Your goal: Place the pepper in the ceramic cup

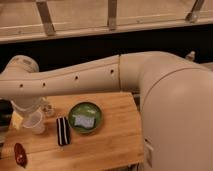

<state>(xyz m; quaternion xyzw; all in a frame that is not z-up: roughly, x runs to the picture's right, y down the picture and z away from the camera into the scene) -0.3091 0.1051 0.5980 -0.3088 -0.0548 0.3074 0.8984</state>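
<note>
Camera view: the one view, looking down over the robot's own arm onto a wooden table [116, 141].
Arm: one, cream-coloured, reaching from the big body on the right across to the left end of the table.
Gripper: one gripper [30, 109], hanging at the arm's left end, just above and behind the ceramic cup; I cannot tell how far open it is or whether it has hold of anything.
Pepper: one pepper [20, 154], dark red, lying on the table at the front left corner, apart from the cup.
Ceramic cup: one ceramic cup [34, 123], white, upright, near the left edge.
Black ribbed bar: one [63, 131], lying between cup and plate.
Green plate: one [71, 118], with one pale packet [84, 121] on it.
Small white bottle: one [48, 109], behind the cup.
</note>
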